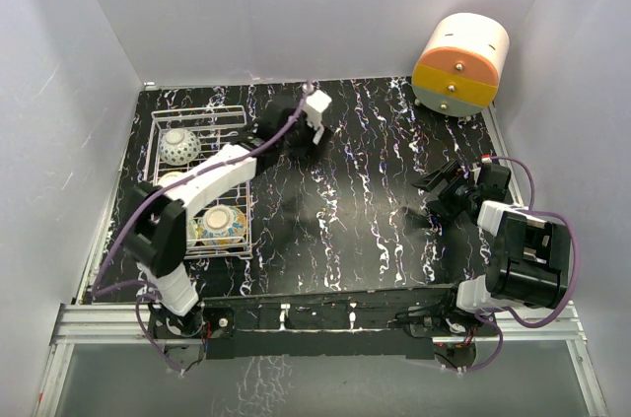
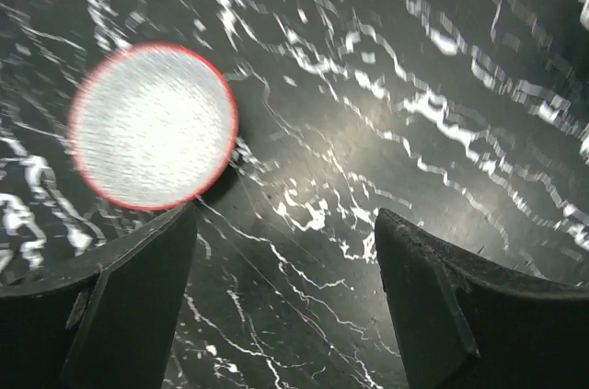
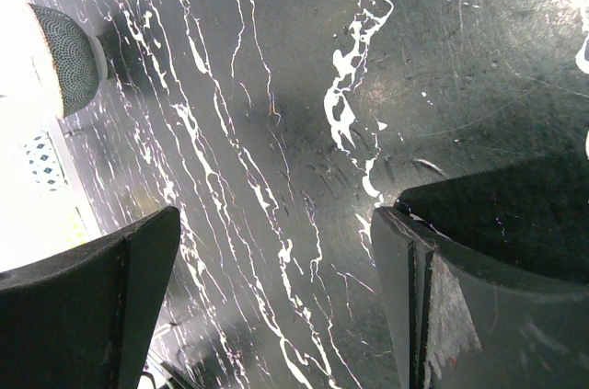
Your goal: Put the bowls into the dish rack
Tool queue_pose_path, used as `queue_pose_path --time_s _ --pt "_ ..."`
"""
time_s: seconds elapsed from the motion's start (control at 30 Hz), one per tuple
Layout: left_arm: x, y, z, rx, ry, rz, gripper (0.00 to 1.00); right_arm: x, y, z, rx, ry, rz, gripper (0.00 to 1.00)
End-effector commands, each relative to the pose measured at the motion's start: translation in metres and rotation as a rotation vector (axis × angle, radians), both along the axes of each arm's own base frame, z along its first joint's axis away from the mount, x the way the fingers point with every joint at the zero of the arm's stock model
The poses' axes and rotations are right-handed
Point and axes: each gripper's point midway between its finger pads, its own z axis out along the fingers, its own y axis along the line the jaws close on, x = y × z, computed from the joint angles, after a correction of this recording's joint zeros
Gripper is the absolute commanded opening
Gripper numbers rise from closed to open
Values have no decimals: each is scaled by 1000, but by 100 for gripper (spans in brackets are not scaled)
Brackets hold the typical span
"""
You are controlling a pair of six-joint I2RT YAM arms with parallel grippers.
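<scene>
One at a time: poising left end effector (image 2: 285, 214), spread apart, by red-rimmed bowl (image 2: 152, 127) for rim pinch; holding right end effector (image 3: 276, 214) apart, aside.

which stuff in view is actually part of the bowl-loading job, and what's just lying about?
Job:
- dish rack
- grey patterned bowl, in the rack
- orange-yellow floral bowl, in the rack
- red-rimmed round thing, blurred, likely a bowl, on the table ahead of the left gripper

Lying about:
- cream-orange-yellow drum, far right corner

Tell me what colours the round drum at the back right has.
The drum is cream above, orange, then yellow below; top external view.
</scene>
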Motion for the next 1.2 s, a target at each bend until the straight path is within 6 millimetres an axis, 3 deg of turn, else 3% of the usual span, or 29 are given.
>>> queue_pose_path --time_s 0.0,0.27,0.6,0.73,0.87,1.17 --pt "3 -15 -29 81 20 -108 76 7 -2 11 -20 -50 6 87" --pt "29 -23 -79 174 38 -122 72 9 -2 11 -18 -51 13 87" --pt "65 -22 -91 228 -68 -46 72 9 -1 8 -12 -45 17 87" --pt "73 -25 -109 281 -44 -70 73 9 -1 6 -9 -41 15 87" --pt "75 -27 -127 305 -10 -79 72 8 -1 7 -14 -41 13 87" --pt "79 -16 -145 326 17 -38 66 7 -1 5 -17 -37 16 87"
